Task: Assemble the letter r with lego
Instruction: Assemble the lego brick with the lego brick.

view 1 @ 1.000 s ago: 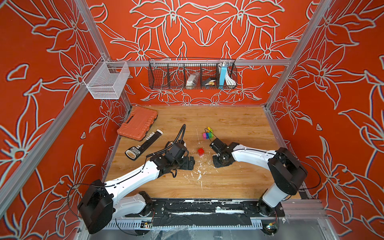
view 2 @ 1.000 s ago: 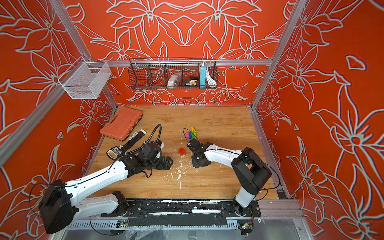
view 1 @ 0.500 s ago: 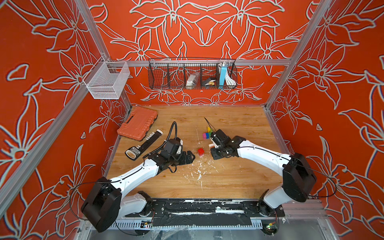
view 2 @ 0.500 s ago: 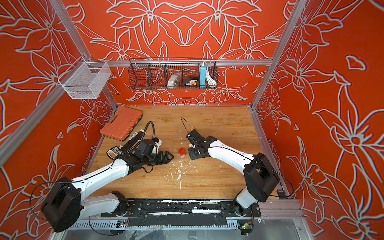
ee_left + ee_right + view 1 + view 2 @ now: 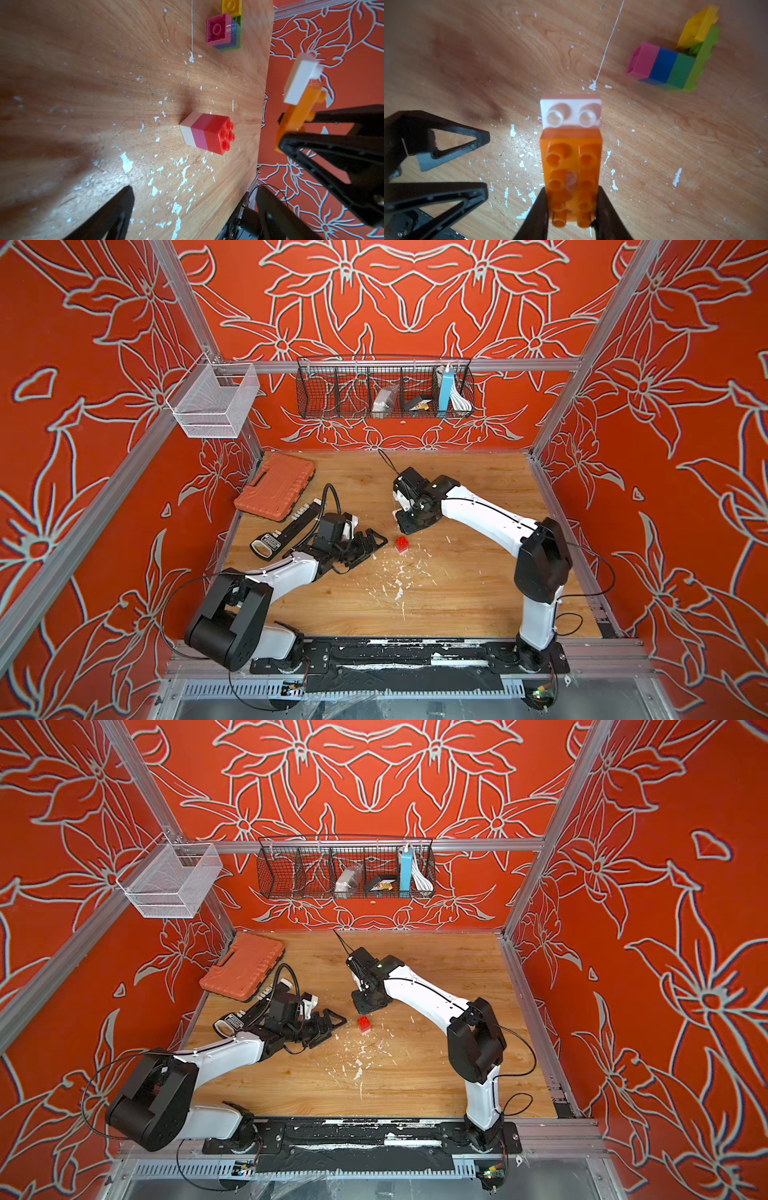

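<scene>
The orange brick (image 5: 571,176) is pinched at one end only by my right gripper (image 5: 572,194), held clear of the table (image 5: 478,580), with a white brick (image 5: 571,113) clipped to its free end. That long overhang is my main worry: if I press the white end down onto anything, I'd expect the orange brick to pivot in the jaws or the white brick to pop off. The likely target, the red-topped stack (image 5: 401,543) of red over pink over white, stands free near mid-table, roughly at 6 o'clock of the right gripper. It is tall for its footprint and nothing braces it. My left gripper (image 5: 195,190) sits just at its 9 o'clock, spread wide and holding nothing, not touching the stack. A push from above that is slightly off-centre could tip or skate it, more so with white flecks (image 5: 399,593) scattered at its 6 o'clock. The two grippers are also close, so converging on the stack risks a finger clash. The multicoloured cluster (image 5: 670,64) lies on its side nearby; in both top views the right arm hides it. A low sweep could knock it.
</scene>
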